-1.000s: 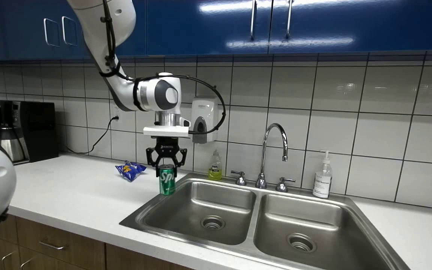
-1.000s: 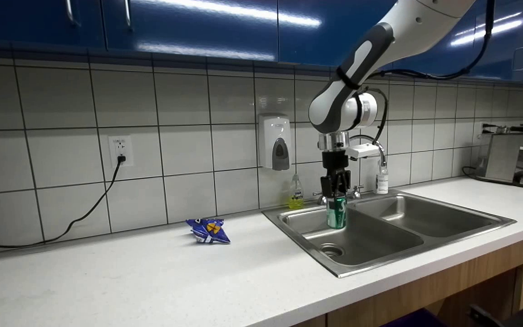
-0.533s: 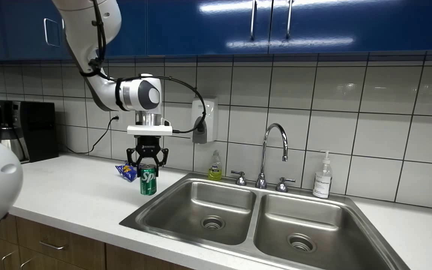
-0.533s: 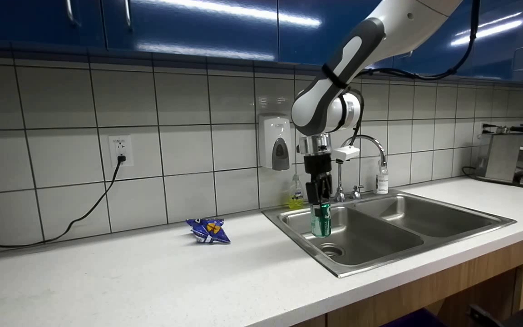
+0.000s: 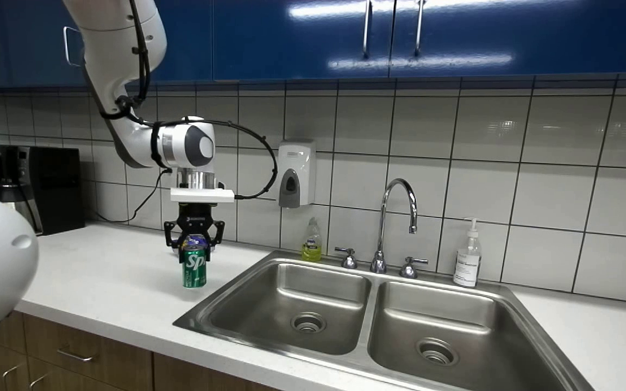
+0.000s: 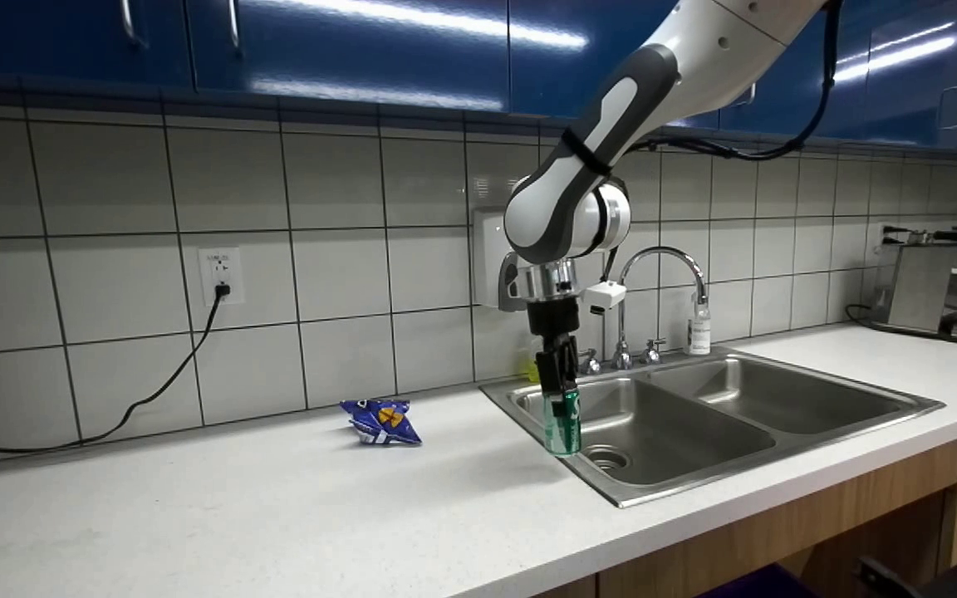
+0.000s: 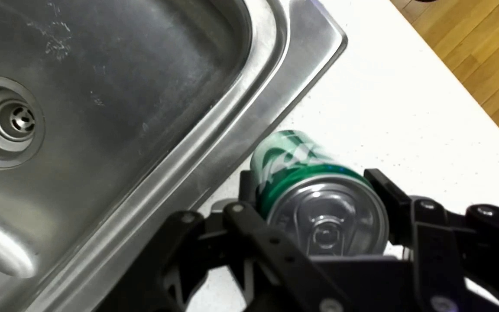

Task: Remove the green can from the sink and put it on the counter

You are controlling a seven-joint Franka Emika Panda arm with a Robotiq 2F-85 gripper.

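Note:
My gripper [image 5: 195, 257] is shut on the green can [image 5: 195, 276], with one finger on each side near its top. The can is upright. In an exterior view the gripper [image 6: 560, 402] and can [image 6: 563, 436] show in front of the sink's near-left rim. In the wrist view the can [image 7: 299, 160], lid towards me, is between the fingers [image 7: 314, 190], over the white counter [image 7: 396, 99] just beside the steel sink [image 7: 249, 112]. The can seems to hang a little above the counter [image 5: 117, 282]. The double sink [image 5: 367, 326] holds no can.
A blue snack bag [image 6: 380, 422] lies on the counter, partly behind the gripper in an exterior view. A yellow soap bottle [image 5: 312, 241], the faucet [image 5: 382, 228] and a pump bottle [image 5: 468, 260] stand along the sink's back. A dispenser [image 5: 296, 174] hangs on the wall.
My gripper has carried the can leftwards in both exterior views, from over the sink's edge to over the counter. It has also come slightly lower. The grip looks the same.

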